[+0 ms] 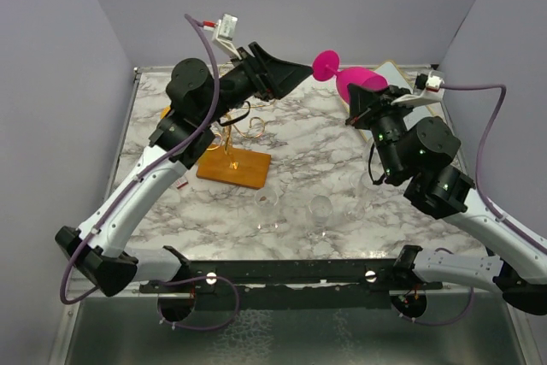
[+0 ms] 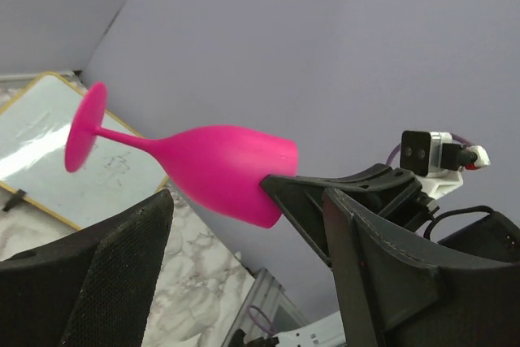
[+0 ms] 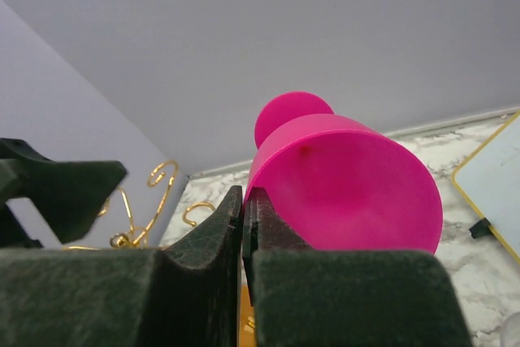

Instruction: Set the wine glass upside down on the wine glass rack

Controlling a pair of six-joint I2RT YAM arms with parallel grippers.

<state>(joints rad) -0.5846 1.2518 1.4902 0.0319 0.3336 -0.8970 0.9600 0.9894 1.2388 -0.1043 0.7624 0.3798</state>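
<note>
A pink wine glass (image 1: 352, 80) hangs on its side high over the back of the table, foot (image 1: 326, 65) pointing left. My right gripper (image 3: 244, 201) is shut on the wine glass (image 3: 349, 184) at its rim, one finger inside the bowl and one outside. My left gripper (image 1: 301, 73) is open, its tips just left of the foot and apart from it. In the left wrist view the wine glass (image 2: 219, 168) lies beyond that open left gripper (image 2: 244, 237). The wine glass rack (image 1: 232, 138), gold wire on an orange-brown base (image 1: 233, 167), stands below the left arm; its curls (image 3: 146, 201) show in the right wrist view.
A white board with a yellow frame (image 1: 397, 70) lies at the back right of the marble table (image 1: 299, 143). Three clear glasses (image 1: 320, 208) (image 1: 272, 203) stand near the table's front middle. Grey walls close in the left, back and right.
</note>
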